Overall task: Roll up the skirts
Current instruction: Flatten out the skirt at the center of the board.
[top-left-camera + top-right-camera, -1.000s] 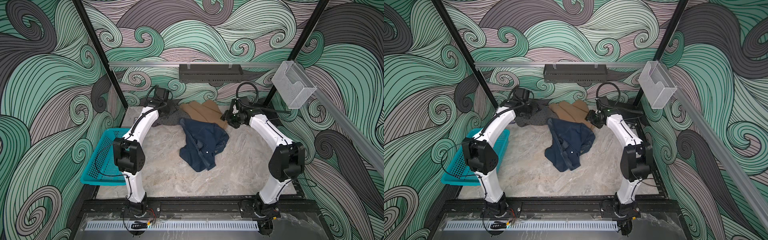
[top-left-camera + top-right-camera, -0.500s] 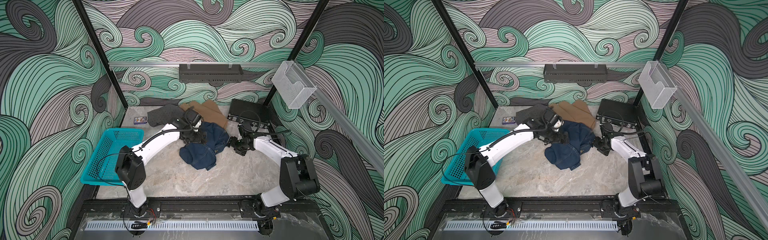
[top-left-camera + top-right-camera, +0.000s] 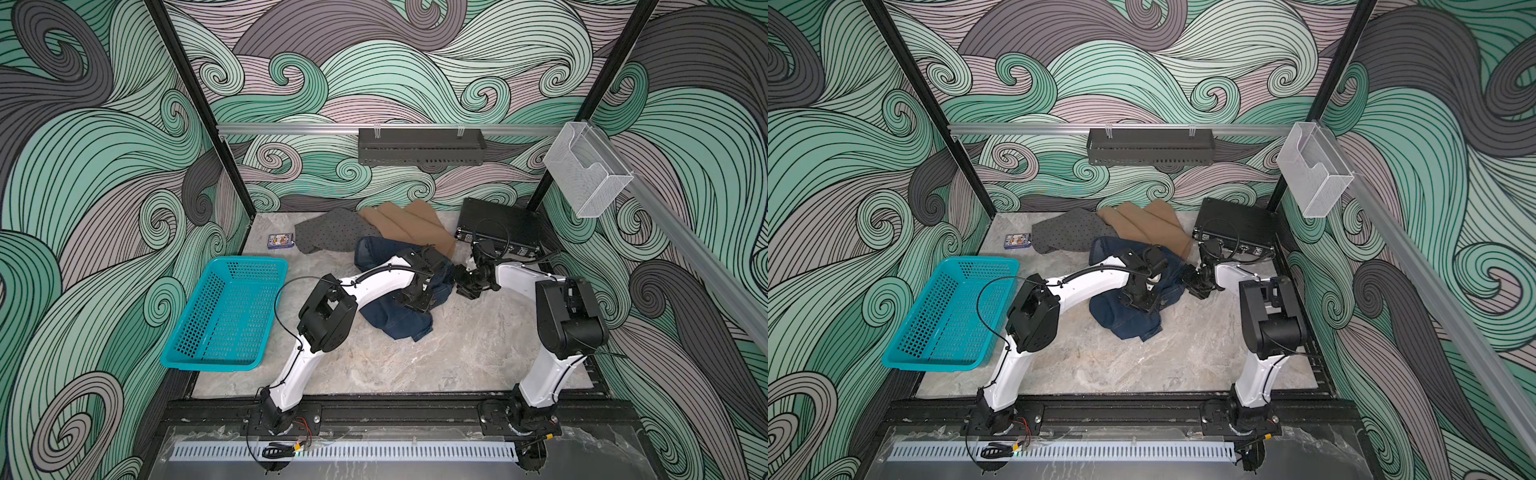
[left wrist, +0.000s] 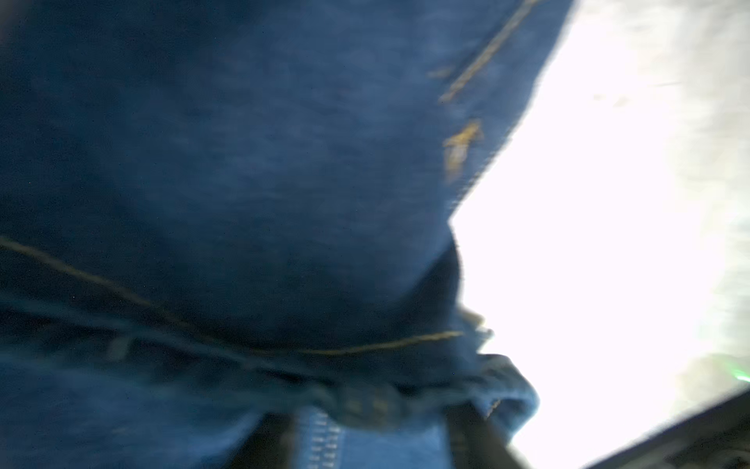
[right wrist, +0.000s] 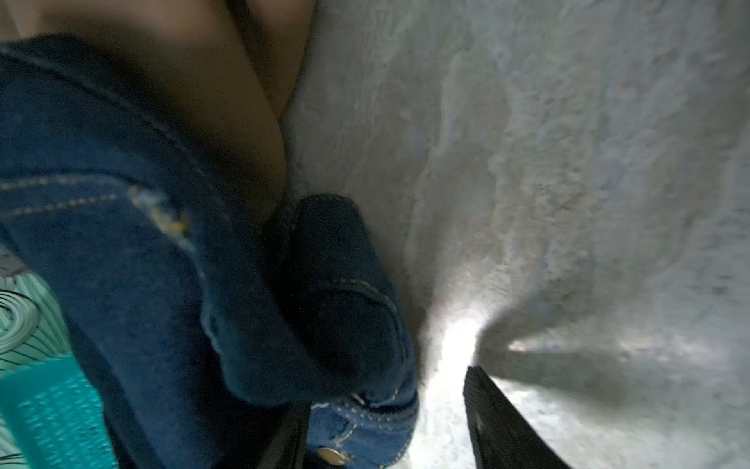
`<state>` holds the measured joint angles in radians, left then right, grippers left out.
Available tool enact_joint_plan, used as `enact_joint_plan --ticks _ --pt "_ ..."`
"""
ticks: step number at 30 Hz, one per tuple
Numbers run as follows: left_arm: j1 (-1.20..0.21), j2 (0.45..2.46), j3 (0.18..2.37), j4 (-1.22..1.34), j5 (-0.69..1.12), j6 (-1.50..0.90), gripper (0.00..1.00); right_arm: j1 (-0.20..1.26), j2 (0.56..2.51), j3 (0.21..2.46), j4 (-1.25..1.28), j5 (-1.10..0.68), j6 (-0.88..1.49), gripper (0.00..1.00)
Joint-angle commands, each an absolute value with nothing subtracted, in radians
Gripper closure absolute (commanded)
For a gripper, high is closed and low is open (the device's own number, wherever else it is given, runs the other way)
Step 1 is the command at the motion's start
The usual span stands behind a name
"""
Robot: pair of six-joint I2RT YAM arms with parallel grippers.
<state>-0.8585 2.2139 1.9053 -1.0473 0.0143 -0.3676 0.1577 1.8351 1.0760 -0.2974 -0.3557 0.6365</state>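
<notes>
The denim skirt lies crumpled mid-desk. Its long axis runs back to front, its far edge lies against the tan skirt and the dotted grey skirt, and its buttoned waistband is turned to my right. Bare desk opens in front and to the right. The teal basket bounds the left, the black case the back right. My left pincer has denim bunched between its fingers, but I cannot tell whether it clamps. My right pincer stands spread, with the waistband edge between its fingers.
</notes>
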Motion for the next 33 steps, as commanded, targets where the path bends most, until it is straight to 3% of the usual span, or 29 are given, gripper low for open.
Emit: enact_joint_plan --ticks 1,4,10,14,16,18,22,24,25,26,28,29,30,31,33 --pt "-0.83 2.208 1.98 -1.117 -0.119 -0.353 1.0 0.15 1.861 1.105 -0.243 -0.404 0.633 0.69" --pt "-0.785 2.099 1.961 -1.078 -0.168 -0.37 1.0 0.15 1.798 1.092 -0.249 -0.395 0.64 1.0" --pt "-0.712 1.685 1.847 -0.834 -0.305 -0.409 1.0 0.149 1.483 1.072 -0.382 -0.302 0.706 1.0" --pt "-0.689 1.349 1.525 -0.37 -0.388 -0.34 0.97 0.167 1.244 1.043 -0.406 -0.167 0.721 1.0" --pt "-0.604 1.244 1.399 -0.214 -0.431 -0.367 0.97 0.165 1.2 1.073 -0.443 -0.11 0.701 1.0" --pt "-0.463 1.257 1.411 -0.29 -0.438 -0.499 0.99 0.162 1.225 1.124 -0.508 -0.099 0.676 1.0" --pt "-0.228 1.516 1.581 -0.568 -0.357 -0.619 0.75 0.162 1.314 1.117 -0.576 -0.103 0.687 1.0" --pt "-0.151 1.694 1.746 -0.75 -0.297 -0.668 0.31 0.163 1.367 1.087 -0.57 -0.132 0.692 1.0" --pt "-0.12 1.805 1.855 -0.857 -0.255 -0.669 0.17 0.163 1.4 1.079 -0.569 -0.137 0.692 1.0" --pt "-0.104 1.898 1.973 -0.972 -0.231 -0.681 0.1 0.161 1.427 1.075 -0.569 -0.145 0.692 1.0" --pt "-0.087 2.075 2.235 -1.266 -0.202 -0.711 0.07 0.158 1.465 1.072 -0.582 -0.166 0.678 0.9" --pt "-0.095 2.106 2.265 -1.306 -0.191 -0.696 0.07 0.155 1.468 1.065 -0.586 -0.159 0.679 0.8" --pt "-0.114 2.103 2.243 -1.311 -0.191 -0.689 0.07 0.151 1.46 1.051 -0.584 -0.154 0.681 0.62" --pt "-0.138 2.059 2.167 -1.282 -0.194 -0.685 0.07 0.144 1.447 1.04 -0.584 -0.152 0.681 0.52" --pt "-0.203 1.911 1.933 -1.131 -0.169 -0.676 0.07 0.135 1.416 1.023 -0.584 -0.123 0.678 0.38"
